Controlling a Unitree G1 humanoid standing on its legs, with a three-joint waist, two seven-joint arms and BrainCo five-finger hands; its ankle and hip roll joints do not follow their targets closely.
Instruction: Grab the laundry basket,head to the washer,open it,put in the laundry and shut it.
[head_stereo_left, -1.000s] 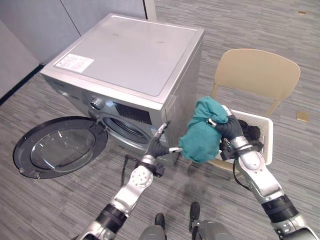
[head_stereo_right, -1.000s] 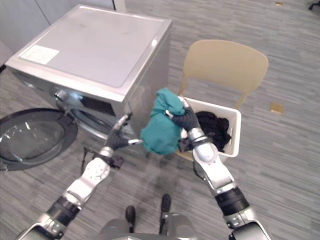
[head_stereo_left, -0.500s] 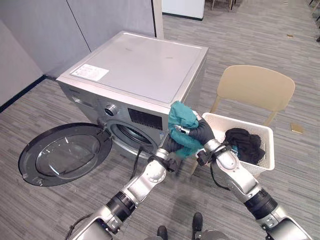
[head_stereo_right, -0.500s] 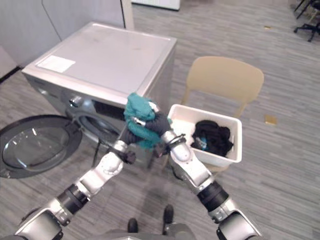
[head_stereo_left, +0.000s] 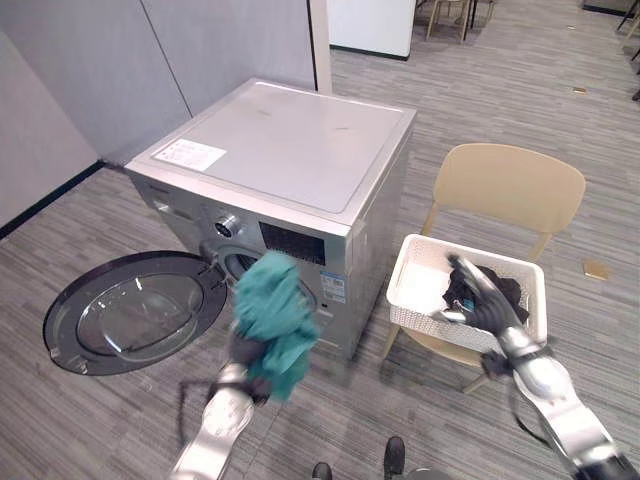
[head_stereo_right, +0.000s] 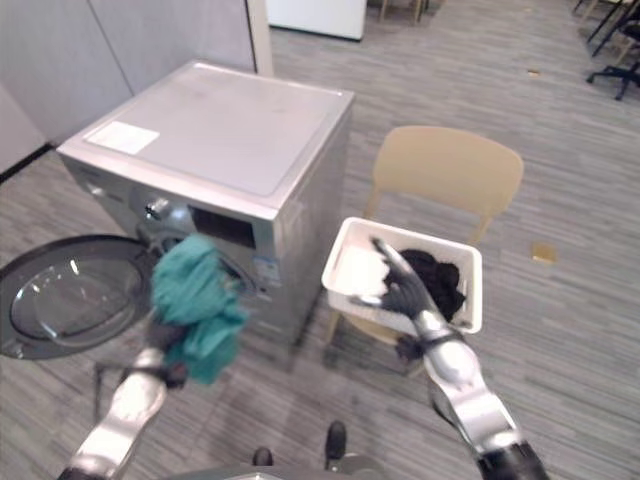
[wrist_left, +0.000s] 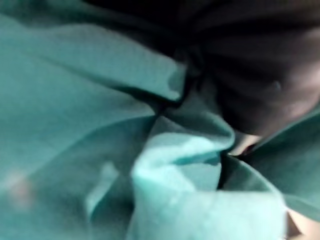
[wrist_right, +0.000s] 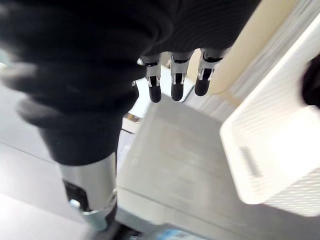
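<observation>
A teal cloth (head_stereo_left: 270, 315) hangs bunched in front of the washer's round opening (head_stereo_left: 240, 265), and my left hand (head_stereo_left: 241, 352) is shut on it from below. The cloth (wrist_left: 150, 165) also crowds the left wrist view, pressed against the hand's dark cover. The silver washer (head_stereo_left: 290, 150) has its door (head_stereo_left: 135, 310) swung wide to the left. A white laundry basket (head_stereo_left: 405, 275) rests on a tan chair (head_stereo_left: 510, 185), with dark clothes (head_stereo_left: 508, 290) inside. My right hand (head_stereo_left: 478, 300) hovers over the basket, open, its fingers (wrist_right: 172, 85) straight and holding nothing.
The open door takes up floor space left of the washer. Grey wall panels (head_stereo_left: 120, 60) stand behind the washer. The chair and basket sit close to the washer's right side, with grey carpet (head_stereo_left: 400, 400) in front.
The teal cloth has passed from my right hand to my left, which carried it left to the washer's opening. My right hand let go and moved back over the basket. The camera shifted.
</observation>
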